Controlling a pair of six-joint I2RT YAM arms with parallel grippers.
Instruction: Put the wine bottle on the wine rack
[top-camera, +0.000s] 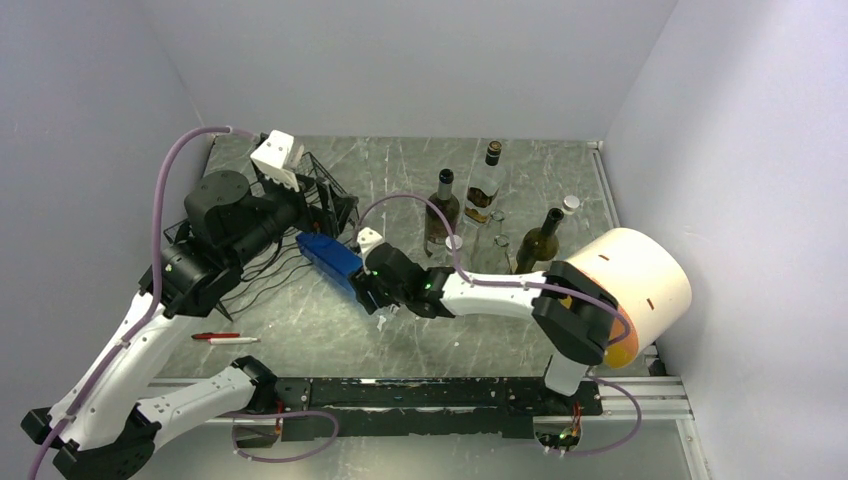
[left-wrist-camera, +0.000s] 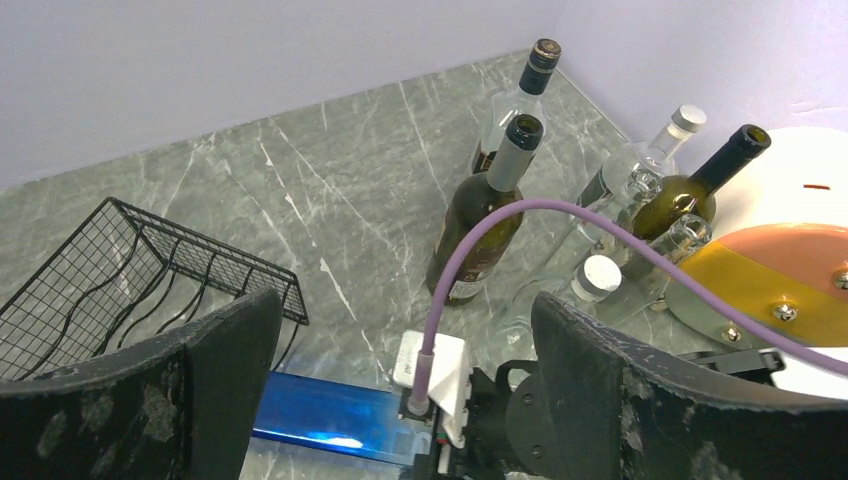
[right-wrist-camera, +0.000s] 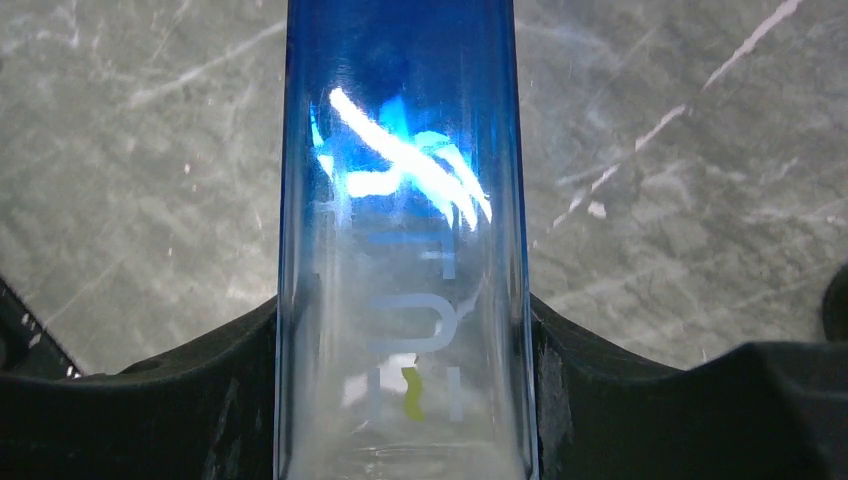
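The wine bottle (top-camera: 328, 258), a blue glass one, lay roughly level in the grasp of the right jaws, which were clamped on either side of its body near one end. Its free end pointed toward the wine rack (left-wrist-camera: 120, 270). That sideways carry suited the rack's wavy cradles, since they take a bottle lying down, not standing. The bottle sat just beside the rack's near corner and was not yet in any cradle. Whether it touched the wire, or rested on the bench (top-camera: 400, 170), could not be told. The left jaws hung spread wide above the gap between rack and bottle, gripping nothing, probably placed there to steady the light wire frame or guide the bottle in. The rack itself appeared tipped, its mesh back angled upward, so bracing it looked sensible before any push. Well apart at the far right stood a dark bottle (top-camera: 441, 210), several clear bottles (top-camera: 484, 185) and a green bottle (top-camera: 540, 240), upright and out of the working path. A pen (top-camera: 225, 339) lay near the left arm's base.
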